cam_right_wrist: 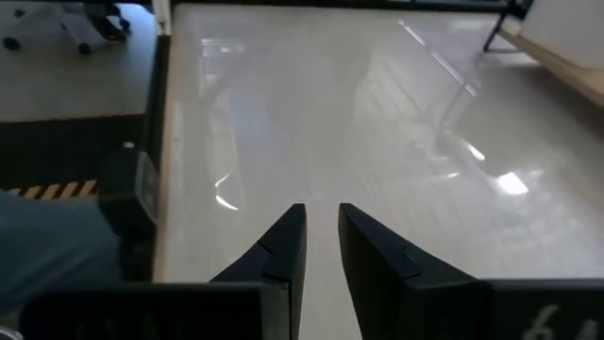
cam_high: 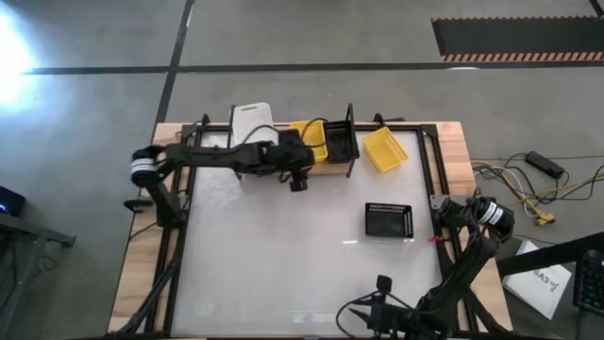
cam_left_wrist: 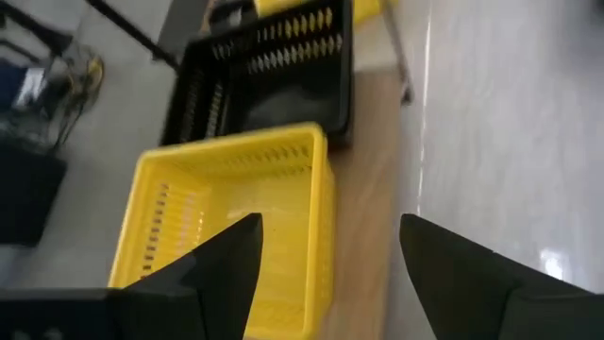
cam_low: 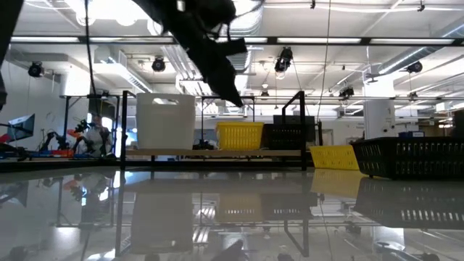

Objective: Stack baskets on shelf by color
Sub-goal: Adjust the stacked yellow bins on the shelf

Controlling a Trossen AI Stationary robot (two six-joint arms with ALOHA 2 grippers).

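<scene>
Glossy white tabletop [cam_high: 283, 264] fills the low view's foreground and carries everything else. Along its far edge stands the light wooden shelf in a black wire frame [cam_high: 326, 171].

Next in size are the two dark arms. The left arm [cam_high: 217, 159] reaches across from the shelf's left end to above its middle. The right arm [cam_high: 462, 264] waits well apart from the shelf, at the table's near edge.

On the shelf's left part sits a stack of white rectangular plastic baskets [cam_low: 165, 119]; how many are in it cannot be told. At the shelf's middle is a yellow slotted plastic basket [cam_left_wrist: 236, 217], and just beside it, toward the shelf's right end, a black slotted plastic basket [cam_left_wrist: 264, 76].

Off the shelf, a second yellow basket [cam_high: 385, 149] lies askew on the table just past the shelf's right end. A second black basket [cam_high: 389, 220] rests flat on the table in front of that end, well apart from the shelf.

The left gripper [cam_left_wrist: 330, 227] hangs above the shelf's yellow basket with its jaws spread wide, released and gripping nothing. The right gripper [cam_right_wrist: 321, 212] hovers over bare table, its jaws drawn almost together with only a slim gap and nothing between them.
</scene>
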